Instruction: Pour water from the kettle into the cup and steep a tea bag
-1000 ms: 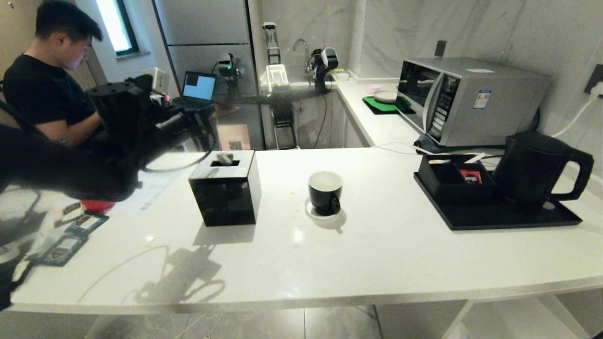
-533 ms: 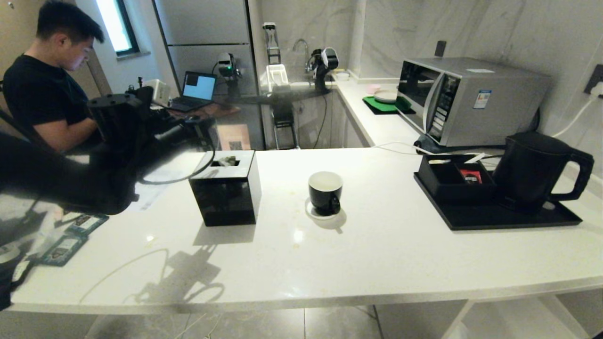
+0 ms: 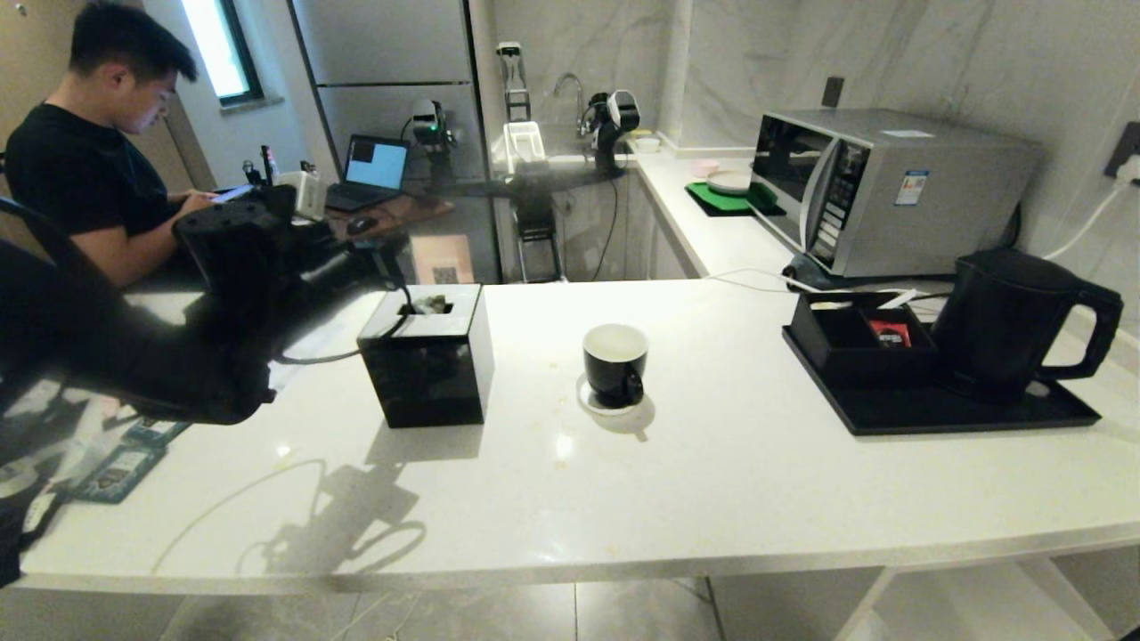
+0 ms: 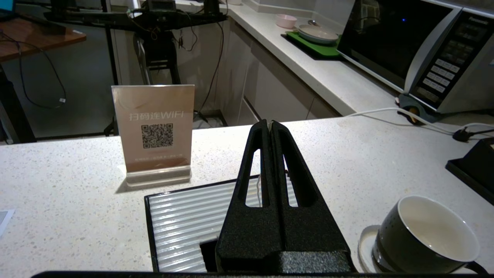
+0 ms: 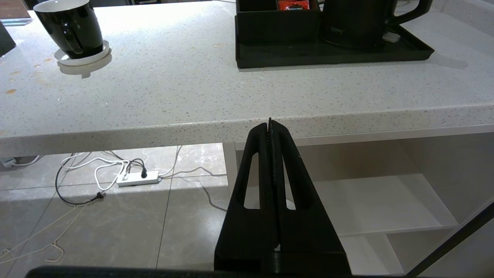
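Note:
The black cup (image 3: pixel 614 361) with a white inside stands on a small white coaster mid-counter. The tall black kettle (image 3: pixel 1006 320) sits on a black tray (image 3: pixel 935 414) at the right. My left arm (image 3: pixel 232 303) reaches in from the left. The left gripper (image 4: pixel 270 123) hovers shut above the ribbed top of a black tissue box (image 4: pixel 181 224), left of the cup (image 4: pixel 424 235). A pale sliver is pinched at its tips and a thin white string (image 4: pixel 259 192) hangs below; the tea bag's pouch is hidden. My right gripper (image 5: pixel 269 122) is shut and empty, below the counter's front edge.
The tissue box (image 3: pixel 427 356) stands between my left arm and the cup. A WiFi sign (image 4: pixel 154 127) stands behind it. Teal sachets (image 3: pixel 116 472) lie at the counter's left end. A black organiser with a red packet (image 3: pixel 889 333) shares the tray. A microwave (image 3: pixel 882 191) is behind; a person (image 3: pixel 80 169) sits far left.
My left arm has moved a little lower, its gripper still over the tissue box. The seated person has shifted an arm. The cup, kettle and right arm have not moved.

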{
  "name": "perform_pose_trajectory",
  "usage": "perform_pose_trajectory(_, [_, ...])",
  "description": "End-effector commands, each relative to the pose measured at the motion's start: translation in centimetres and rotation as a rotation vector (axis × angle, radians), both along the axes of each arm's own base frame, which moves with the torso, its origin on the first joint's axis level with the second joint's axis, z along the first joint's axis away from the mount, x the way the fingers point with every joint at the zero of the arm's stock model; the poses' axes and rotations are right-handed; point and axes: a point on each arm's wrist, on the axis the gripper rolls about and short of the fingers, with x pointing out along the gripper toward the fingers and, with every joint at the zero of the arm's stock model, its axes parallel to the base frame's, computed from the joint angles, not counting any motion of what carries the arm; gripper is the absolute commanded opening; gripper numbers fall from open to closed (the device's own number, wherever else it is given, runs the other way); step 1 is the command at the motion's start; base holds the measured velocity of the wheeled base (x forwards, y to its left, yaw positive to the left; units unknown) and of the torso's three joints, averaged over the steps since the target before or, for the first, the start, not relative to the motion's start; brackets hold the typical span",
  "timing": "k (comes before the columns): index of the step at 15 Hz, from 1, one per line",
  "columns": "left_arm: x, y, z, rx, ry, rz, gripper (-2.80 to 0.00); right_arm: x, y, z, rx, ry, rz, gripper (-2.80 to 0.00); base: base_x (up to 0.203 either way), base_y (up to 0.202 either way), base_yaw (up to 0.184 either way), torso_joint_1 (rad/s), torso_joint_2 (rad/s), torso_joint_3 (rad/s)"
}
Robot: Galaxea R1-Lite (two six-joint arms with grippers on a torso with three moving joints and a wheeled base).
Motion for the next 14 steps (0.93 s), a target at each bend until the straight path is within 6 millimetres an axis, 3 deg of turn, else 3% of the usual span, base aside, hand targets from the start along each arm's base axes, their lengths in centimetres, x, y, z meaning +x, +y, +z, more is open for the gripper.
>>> perform_pose_trajectory(1, [0.6, -0.1, -0.5, -0.002, 0.000, -0.004, -2.80, 0.0, 0.0, 0.0, 0.000, 0.001, -0.001, -2.80, 0.000, 0.000, 0.000, 0.000, 0.00, 0.000])
perform_pose_trajectory(7, [2.1, -1.8, 3.3, -0.019, -0.145, -0.045, -2.80, 0.0, 0.0, 0.0, 0.000, 0.001, 0.001, -2.80, 0.000, 0.000, 0.000, 0.000, 0.00, 0.000])
perform_pose_trajectory(10, [1.8, -3.1, 3.3, -0.022, -0.141, -0.076, -2.80, 0.0, 0.0, 0.0, 0.000, 0.001, 0.000, -2.80, 0.000, 0.000, 0.000, 0.000, 0.00, 0.000])
perform_pose_trajectory(14, [1.7, -2.3, 1.5, -0.014, -0.084, -0.056, -2.80, 0.0, 0.0, 0.0, 0.000, 0.001, 0.001, -2.80, 0.000, 0.000, 0.000, 0.000, 0.00, 0.000])
